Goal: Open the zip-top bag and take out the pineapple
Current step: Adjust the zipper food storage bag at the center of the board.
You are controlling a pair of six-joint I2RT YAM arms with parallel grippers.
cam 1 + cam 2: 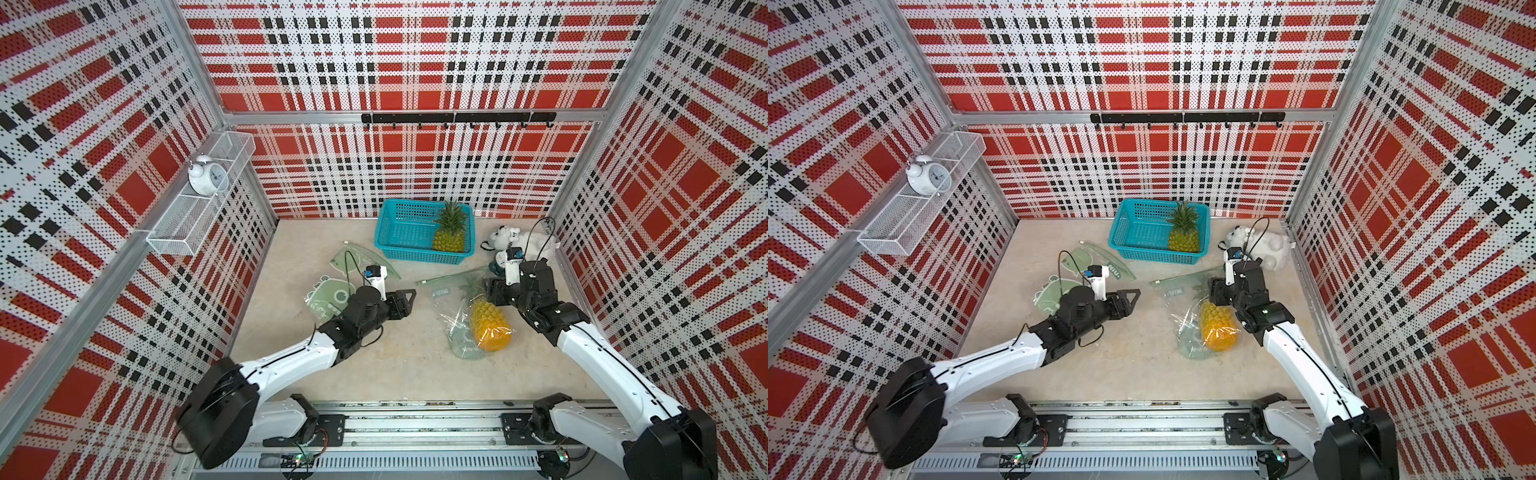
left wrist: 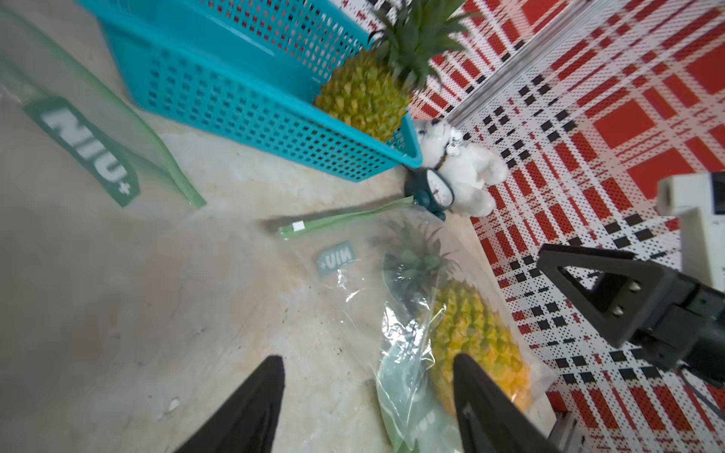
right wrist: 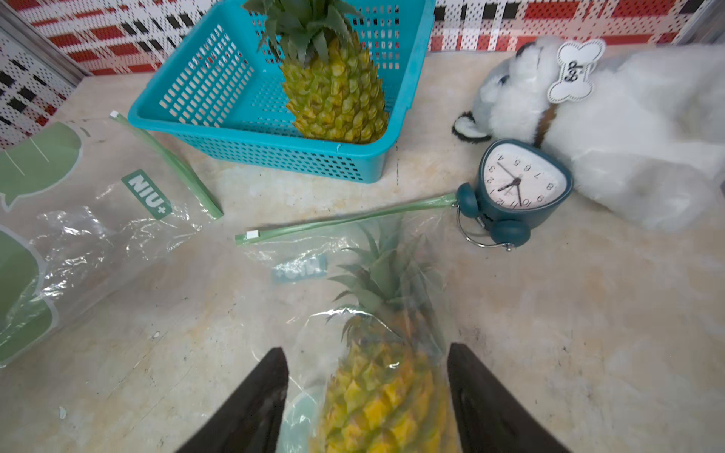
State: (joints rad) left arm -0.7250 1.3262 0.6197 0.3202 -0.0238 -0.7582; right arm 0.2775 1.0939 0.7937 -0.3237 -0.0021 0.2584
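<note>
Your pineapple [image 1: 490,328] lies on its side inside the zip-top bag [image 1: 455,322], on the right half of the table [image 1: 395,365], crown pointing far. The bag's green zip strip [image 3: 345,221] runs along its far edge, and the right end of that strip touches or nearly touches the teal clock [image 3: 521,184]. A plush dog [image 3: 635,137] lies just behind the clock.

Your right gripper [image 3: 367,349] hangs over the crown end of the bagged fruit with its jaws wide. The pineapple shows between them, with bag film visible on either side, and you cannot tell from these views whether they touch it. The right wall [image 1: 582,266] is close beside that arm, so room there is tight.

Your left gripper [image 2: 368,359] is spread wide and empty, pointing right toward the bag across bare tabletop. The open floor all along the near edge is your freest space.

On the far side, the blue basket [image 1: 419,254] stands against the back wall with a second pineapple [image 1: 449,237] upright in its right corner. One flat empty bag lies under and behind your left wrist, near the left wall.
</note>
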